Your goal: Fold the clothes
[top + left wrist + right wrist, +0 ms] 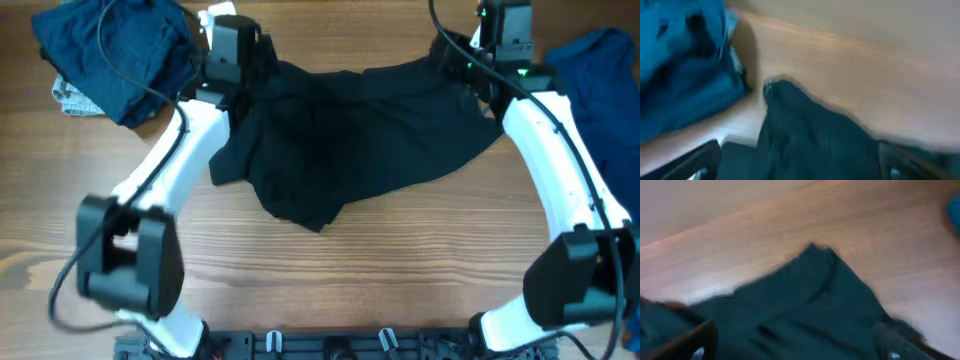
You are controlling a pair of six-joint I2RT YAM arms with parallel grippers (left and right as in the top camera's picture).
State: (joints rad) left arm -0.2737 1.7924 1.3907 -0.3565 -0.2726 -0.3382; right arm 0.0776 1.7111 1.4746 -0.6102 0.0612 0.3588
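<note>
Left fingers [695,161] and right fingers [687,342] stood spread over the black shirt [350,130]. Blue clothes [120,50] lay far left.

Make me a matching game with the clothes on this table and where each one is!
Things:
1. black garment
2. dark blue clothes pile
3. royal blue garment
4. table

Places or colours:
A. far corner, beside the left arm
B. light brown wood
C. spread in the middle, between both arms
D. right edge, beside the right arm

Pairs: 1-C, 2-A, 3-D, 4-B
</note>
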